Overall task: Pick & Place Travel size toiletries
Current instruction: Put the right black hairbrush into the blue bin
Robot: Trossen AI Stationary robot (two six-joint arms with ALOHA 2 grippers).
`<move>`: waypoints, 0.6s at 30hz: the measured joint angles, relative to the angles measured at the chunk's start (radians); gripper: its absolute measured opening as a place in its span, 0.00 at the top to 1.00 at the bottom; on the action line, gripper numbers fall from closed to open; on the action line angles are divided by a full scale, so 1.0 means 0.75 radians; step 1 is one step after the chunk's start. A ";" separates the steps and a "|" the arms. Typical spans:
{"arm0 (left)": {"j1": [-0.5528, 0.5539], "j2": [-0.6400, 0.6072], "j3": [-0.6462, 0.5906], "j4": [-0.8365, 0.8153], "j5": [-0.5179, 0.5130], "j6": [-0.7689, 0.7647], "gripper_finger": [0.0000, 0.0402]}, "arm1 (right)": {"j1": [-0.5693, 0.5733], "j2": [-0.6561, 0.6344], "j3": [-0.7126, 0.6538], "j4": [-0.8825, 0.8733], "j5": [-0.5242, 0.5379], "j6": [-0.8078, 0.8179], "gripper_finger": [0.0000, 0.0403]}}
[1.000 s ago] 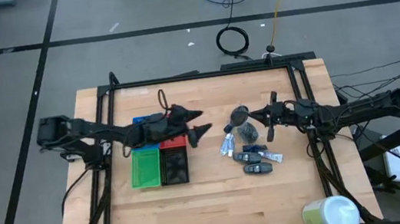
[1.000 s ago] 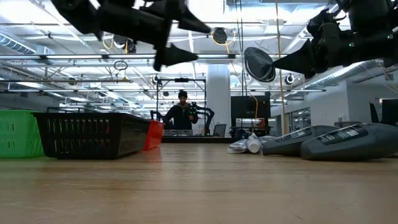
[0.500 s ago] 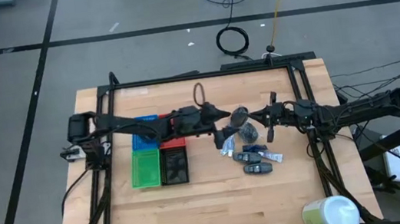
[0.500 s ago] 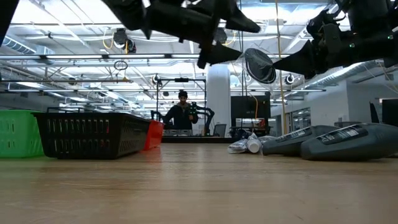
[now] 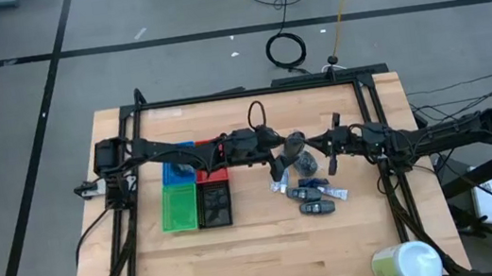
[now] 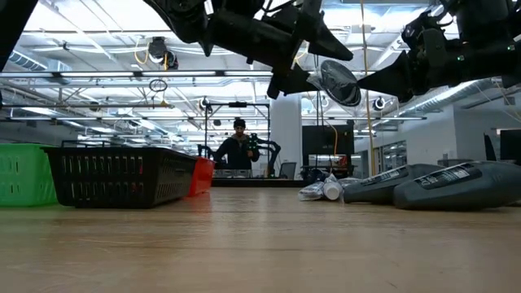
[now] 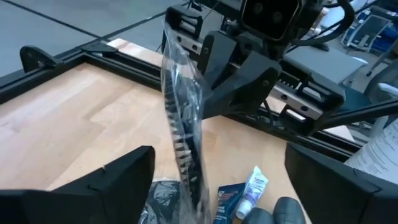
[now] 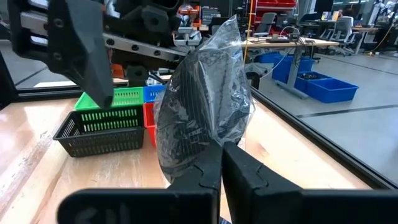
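One of the toiletries looks binned already; another is in the air.
Right pincer [image 8: 217, 163] is pinched on a clear-bagged dark pack [image 8: 199, 99] held above the desk [image 5: 270, 249]; left pincer [image 5: 284, 160] hangs spread just beside it. Remaining tubes and dark packs [image 5: 308, 192] lie in a pile near the desk's right side. We can't see anything in the green tray [image 5: 179, 207] or black tray [image 5: 214, 202].

Across the high view, the left gripper [image 5: 279, 156] now sits mid-frame beside the bagged item [image 5: 299, 153], having travelled rightward from above the trays [image 5: 185, 206]. Its arm stretches out further, and its fingers [image 7: 127, 168] hang spread wide near the pile.
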 joint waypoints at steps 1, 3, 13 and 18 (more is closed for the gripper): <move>0.003 0.000 0.000 0.000 0.000 0.004 0.19 | 0.000 0.000 0.000 0.002 0.000 0.000 1.00; 0.009 -0.001 0.000 -0.005 0.001 0.013 0.27 | 0.000 0.000 0.000 0.002 -0.001 0.000 1.00; 0.071 -0.001 0.000 -0.044 0.075 -0.089 0.85 | 0.005 0.000 0.000 0.013 -0.067 0.000 1.00; 0.075 -0.017 0.000 -0.052 0.103 -0.038 0.95 | 0.014 0.000 0.000 0.014 -0.066 0.002 1.00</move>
